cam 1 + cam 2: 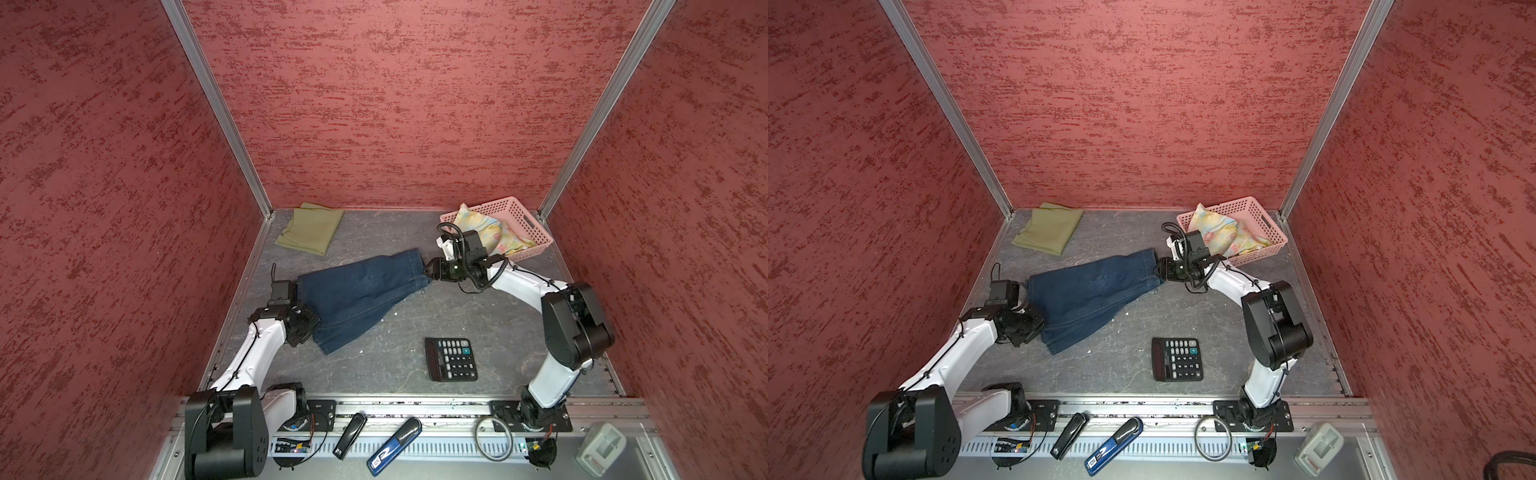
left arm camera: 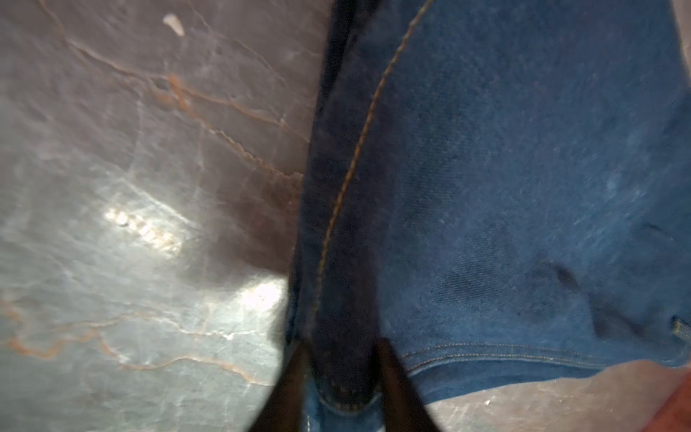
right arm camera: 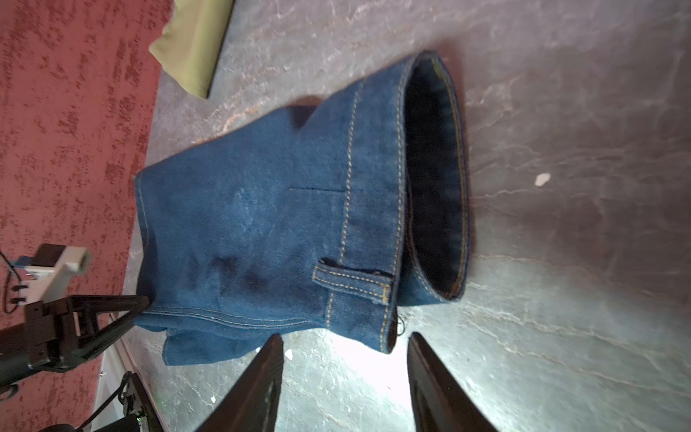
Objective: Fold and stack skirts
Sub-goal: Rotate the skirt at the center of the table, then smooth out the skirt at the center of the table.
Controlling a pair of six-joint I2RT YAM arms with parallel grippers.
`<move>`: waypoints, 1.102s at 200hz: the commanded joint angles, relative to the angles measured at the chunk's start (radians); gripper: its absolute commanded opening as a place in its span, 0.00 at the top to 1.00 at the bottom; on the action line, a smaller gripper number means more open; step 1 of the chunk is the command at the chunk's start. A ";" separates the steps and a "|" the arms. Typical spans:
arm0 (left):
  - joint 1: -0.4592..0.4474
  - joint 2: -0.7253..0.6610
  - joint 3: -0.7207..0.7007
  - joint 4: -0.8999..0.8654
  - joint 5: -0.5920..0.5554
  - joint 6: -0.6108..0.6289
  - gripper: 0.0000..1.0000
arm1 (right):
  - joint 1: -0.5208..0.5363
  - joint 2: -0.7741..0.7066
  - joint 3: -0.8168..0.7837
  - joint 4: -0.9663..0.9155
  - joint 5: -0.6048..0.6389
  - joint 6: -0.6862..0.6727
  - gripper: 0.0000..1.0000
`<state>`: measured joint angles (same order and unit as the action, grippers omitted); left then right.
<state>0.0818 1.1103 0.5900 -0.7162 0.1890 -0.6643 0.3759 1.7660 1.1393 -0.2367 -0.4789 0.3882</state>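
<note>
The left gripper [image 2: 342, 346] has its two fingers on either side of the stitched hem corner of the denim skirt [image 1: 361, 291]. Cloth fills the gap, but I cannot tell whether they have pinched it. The right gripper [image 3: 344, 336] stands open, its tips flanking the corner of the waistband without clamping it. That is probably the weak point: the waistband gapes in a loop, so the jaws may catch only the upper layer, or slip off the thick seam, and the skirt would then sag or twist when lifted. On the left, a bite this close to the edge could let the hem slide out. An uneven pull between the two ends would skew any fold. The skirt lies on the table [image 1: 415, 324] between the grippers, waistband towards the basket [image 1: 523, 216]. The basket holds the flowered skirt [image 1: 494, 232], and the olive skirt [image 1: 311, 228] lies at the far left corner. The left arm reaches forward from its base with the wrist turned in low to the hem. The right arm has its elbow raised and its forearm angled down and inward, with the cable loop near the basket, where it might snag. The calculator [image 1: 451, 359] is well apart.
</note>
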 commanded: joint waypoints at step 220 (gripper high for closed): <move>0.000 -0.007 -0.072 -0.002 -0.039 -0.076 0.37 | 0.046 0.056 -0.056 0.102 -0.077 0.019 0.61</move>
<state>0.0723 1.1046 0.5213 -0.7380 0.1261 -0.7300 0.4023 1.8164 1.0897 -0.1757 -0.5320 0.4114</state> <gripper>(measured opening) 0.631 0.390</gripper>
